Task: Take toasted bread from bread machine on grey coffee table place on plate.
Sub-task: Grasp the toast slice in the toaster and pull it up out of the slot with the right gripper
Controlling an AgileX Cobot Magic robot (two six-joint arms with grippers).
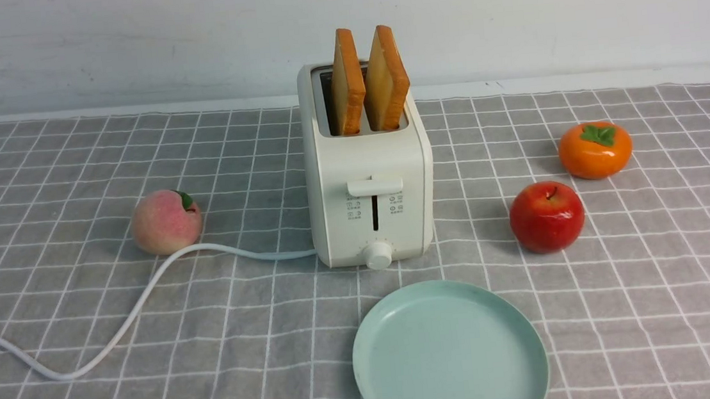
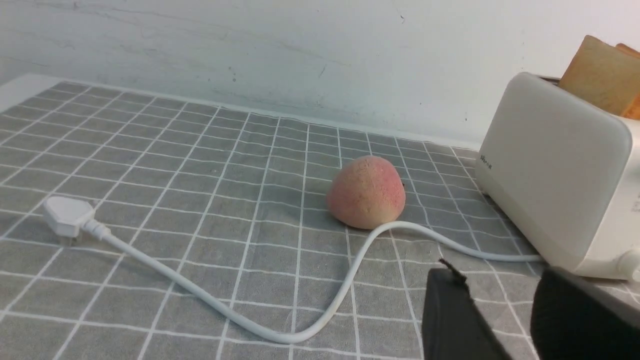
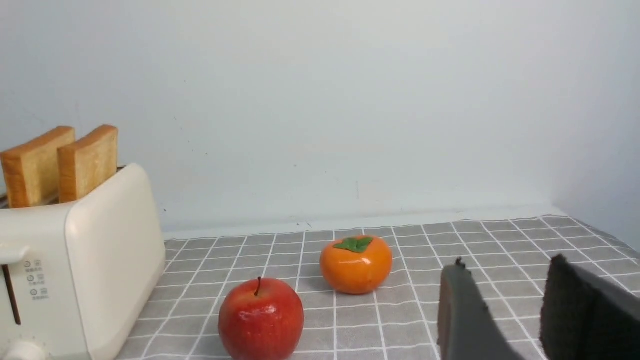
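Nearest to the cameras, the left gripper [image 2: 497, 280] is held level well above the grey cloth coffee table [image 1: 659, 301] with its grid of thin white lines. Its two dark fingers stand apart, and nothing is between them. The right gripper [image 3: 507, 267] is in the same state: fingers spread, with only the table visible in the gap.

On the near part of the table lies the round, shallow, pale mint-green plate [image 1: 449, 358], with nothing on it. Just behind it stands the white boxy bread machine [image 1: 370, 185], with its round knob and front lever turned toward the plate. A white cord [image 1: 145, 295] runs from its base in a curve to the left and ends in a white plug [image 2: 64, 216] that lies flat on the cloth.

A shiny red apple [image 1: 547, 216] sits to the right of the bread machine, and a pink fuzzy peach [image 1: 165, 221] sits to the left, touching the cord. Farther to the right is an orange persimmon [image 1: 595, 149] with a green leaf cap.

The two square slices of toasted bread [image 1: 346, 84] are upright in the slots, with their upper halves sticking out. Neither gripper touches them. Behind everything is a plain white wall [image 1: 123, 46].
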